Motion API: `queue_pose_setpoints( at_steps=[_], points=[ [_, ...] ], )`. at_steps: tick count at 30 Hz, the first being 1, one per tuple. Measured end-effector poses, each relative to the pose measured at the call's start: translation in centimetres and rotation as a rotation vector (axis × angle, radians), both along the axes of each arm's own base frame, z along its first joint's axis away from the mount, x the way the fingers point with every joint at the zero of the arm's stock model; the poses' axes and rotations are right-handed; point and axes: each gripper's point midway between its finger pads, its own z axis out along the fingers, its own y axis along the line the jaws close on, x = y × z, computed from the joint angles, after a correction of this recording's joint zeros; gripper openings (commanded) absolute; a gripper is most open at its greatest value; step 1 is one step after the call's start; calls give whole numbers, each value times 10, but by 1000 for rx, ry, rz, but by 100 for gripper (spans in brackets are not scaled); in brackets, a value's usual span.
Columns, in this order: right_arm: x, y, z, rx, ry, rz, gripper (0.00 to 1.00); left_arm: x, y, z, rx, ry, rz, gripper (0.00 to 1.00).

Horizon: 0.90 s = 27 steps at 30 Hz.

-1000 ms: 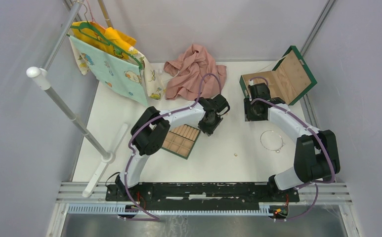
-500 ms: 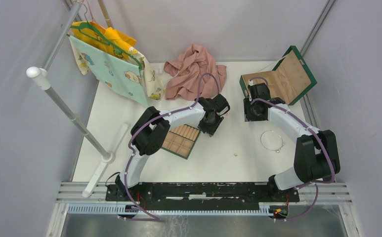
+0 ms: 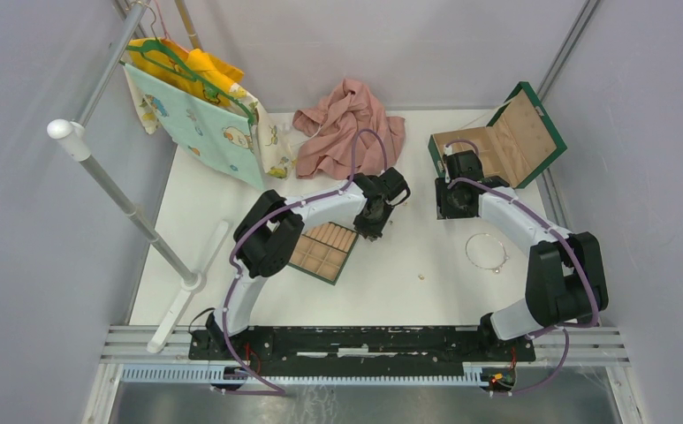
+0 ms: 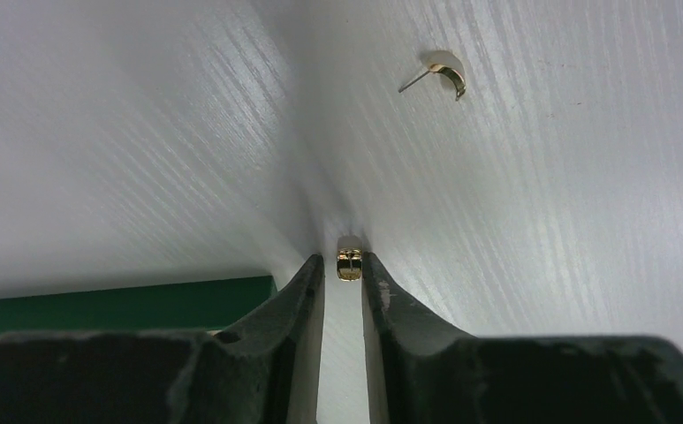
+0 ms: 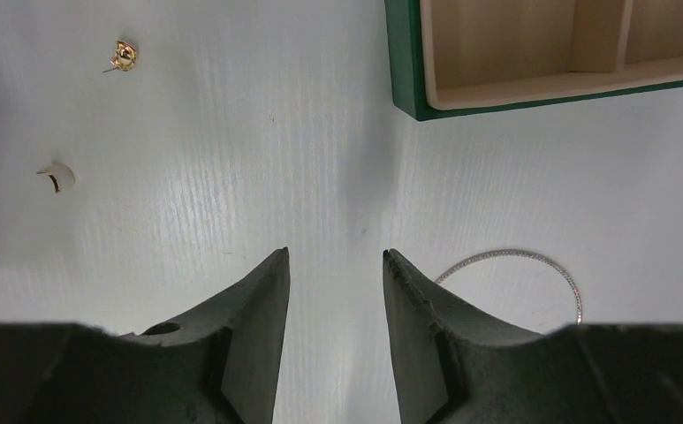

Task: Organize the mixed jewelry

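Left gripper (image 4: 342,265) set on a small gold piece; right gripper (image 5: 336,256) hangs with jaws apart and nothing between them.

On the white table (image 3: 390,296) the green box (image 5: 402,62) lies open at the far right. The tan compartmented tray (image 3: 323,251) sits just beside the left wrist, and the silvery wire loop (image 5: 507,253) lies loose near the right gripper. The left fingers flank the gold piece (image 4: 349,264) at their very tips, on the table close to the tray's edge; I cannot tell whether they pinch it firmly. The step in hand looks like picking up this piece. Next it needs a sure close, a lift and a short carry to a compartment. A gold earring (image 4: 446,75) lies farther off, unsorted.
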Motion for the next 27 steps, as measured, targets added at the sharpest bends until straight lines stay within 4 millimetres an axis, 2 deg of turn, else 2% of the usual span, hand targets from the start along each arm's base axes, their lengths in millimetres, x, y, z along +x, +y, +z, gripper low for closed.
queue_pose_setpoints(
  at_steps=[11, 21, 27],
  points=[
    [1, 1, 0, 2, -3, 1, 49, 1, 1, 0, 4, -3, 7, 18],
    [1, 1, 0, 3, -5, 1, 48, 4, 2, 2, -14, 17, 16, 17],
    [1, 1, 0, 3, -5, 1, 48, 7, 10, 5, -52, 85, 42, 17]
  ],
)
